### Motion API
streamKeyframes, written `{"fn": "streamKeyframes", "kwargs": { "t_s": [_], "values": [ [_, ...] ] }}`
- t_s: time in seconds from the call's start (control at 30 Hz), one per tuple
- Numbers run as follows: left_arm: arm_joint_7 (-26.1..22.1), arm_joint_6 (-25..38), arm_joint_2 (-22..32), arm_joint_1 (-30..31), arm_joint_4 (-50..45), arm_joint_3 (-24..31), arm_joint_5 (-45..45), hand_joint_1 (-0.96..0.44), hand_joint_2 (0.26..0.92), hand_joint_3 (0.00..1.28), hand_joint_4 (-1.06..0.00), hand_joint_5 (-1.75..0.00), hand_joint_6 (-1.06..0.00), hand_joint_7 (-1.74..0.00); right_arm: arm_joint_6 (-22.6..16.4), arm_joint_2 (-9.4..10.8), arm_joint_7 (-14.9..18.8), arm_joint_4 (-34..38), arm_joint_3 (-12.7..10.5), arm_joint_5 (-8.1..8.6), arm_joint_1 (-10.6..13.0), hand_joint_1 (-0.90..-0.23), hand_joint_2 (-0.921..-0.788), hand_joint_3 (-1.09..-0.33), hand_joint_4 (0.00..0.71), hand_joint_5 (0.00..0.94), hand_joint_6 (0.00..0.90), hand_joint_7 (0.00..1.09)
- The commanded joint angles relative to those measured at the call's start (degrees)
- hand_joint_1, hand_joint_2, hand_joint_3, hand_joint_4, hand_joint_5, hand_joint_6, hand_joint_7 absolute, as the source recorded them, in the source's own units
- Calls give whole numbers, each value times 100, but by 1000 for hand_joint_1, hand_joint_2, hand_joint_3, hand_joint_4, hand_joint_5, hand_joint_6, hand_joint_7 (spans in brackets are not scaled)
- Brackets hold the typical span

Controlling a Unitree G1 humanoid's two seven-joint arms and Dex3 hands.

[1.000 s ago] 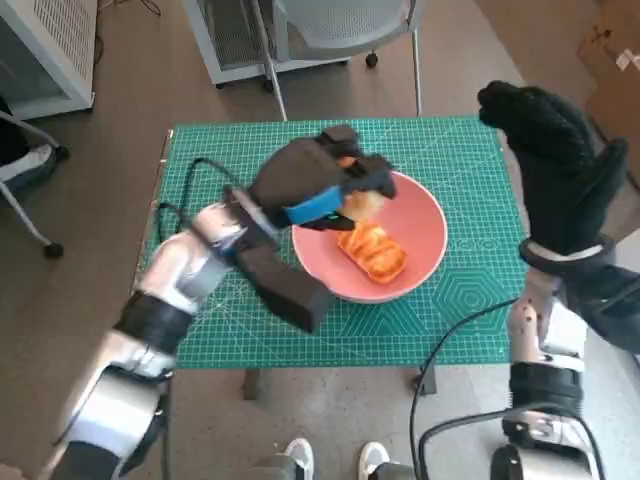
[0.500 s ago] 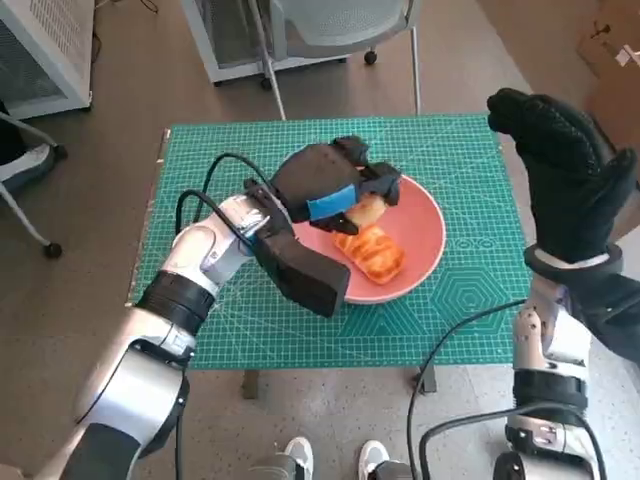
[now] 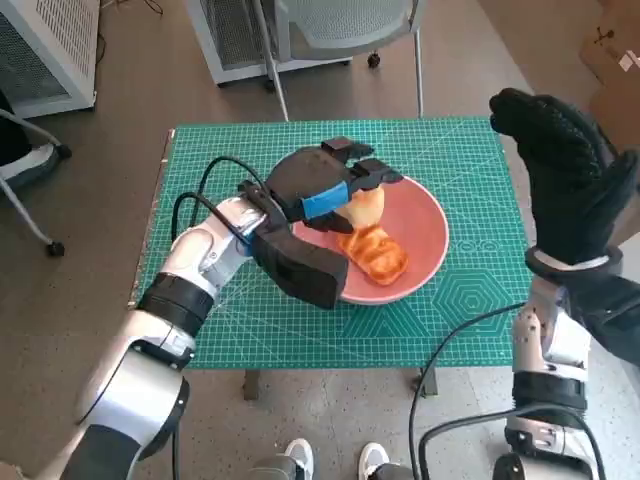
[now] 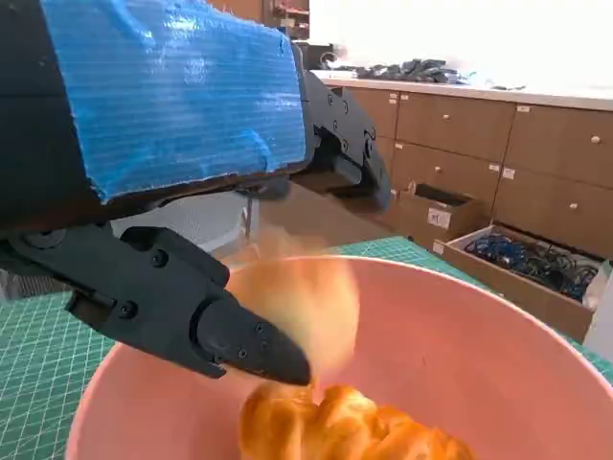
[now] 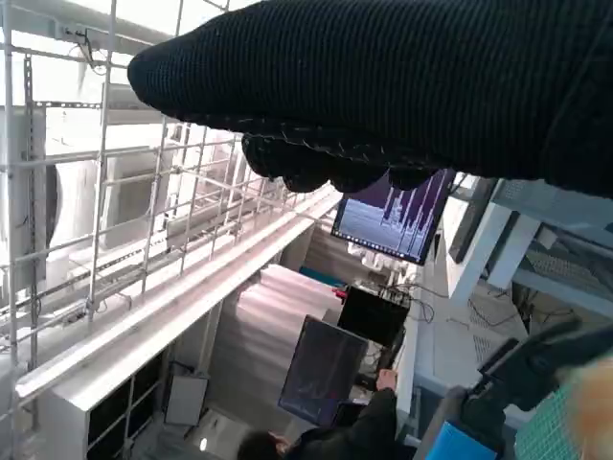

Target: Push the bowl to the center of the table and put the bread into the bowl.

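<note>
The left hand [image 3: 322, 188] hovers over the pink bowl [image 3: 425, 245], which sits near the middle of the green cutting mat [image 3: 470, 300]; compared with a second ago it has drifted slightly toward the bowl's far rim. One bread roll [image 3: 372, 252] already lies in the bowl, and a second, paler piece [image 3: 366, 207] sits between the spread fingers [image 4: 239, 340]; whether they grip it I cannot tell, so release seems imminent. The right hand [image 3: 565, 175] stays raised beside the table, fingers apart, holding nothing.

Green cutting mat [image 3: 460, 300] on table, grey chair [image 3: 330, 30] behind, person's shoes [image 3: 330, 460] below
</note>
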Motion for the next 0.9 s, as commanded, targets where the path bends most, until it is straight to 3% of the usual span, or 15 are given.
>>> {"fn": "streamKeyframes", "kwargs": {
  "t_s": [0.03,0.37,0.7,0.9],
  "values": [
    [-329,-69,36,97,59,277,-450,-637,921,92,-102,0,-216,-118,86,34,-47,23,49,-38,94,-670,-921,-581,278,0,390,4],
    [-1336,-14,68,382,-150,1146,-1819,-708,921,172,-27,0,-184,-114,234,73,-9,-36,110,5,18,-671,-921,-582,275,0,391,4],
    [-1874,-112,3,869,-820,1912,-2960,-681,921,173,-40,-7,-197,-125,300,55,16,-16,143,8,-111,-666,-921,-575,277,1,395,5],
    [-2291,-6,-173,1294,-1554,2371,-3902,-648,921,170,-49,-9,-191,-121,279,40,-19,7,176,-84,-192,-664,-921,-571,275,0,397,6]
  ]
}}
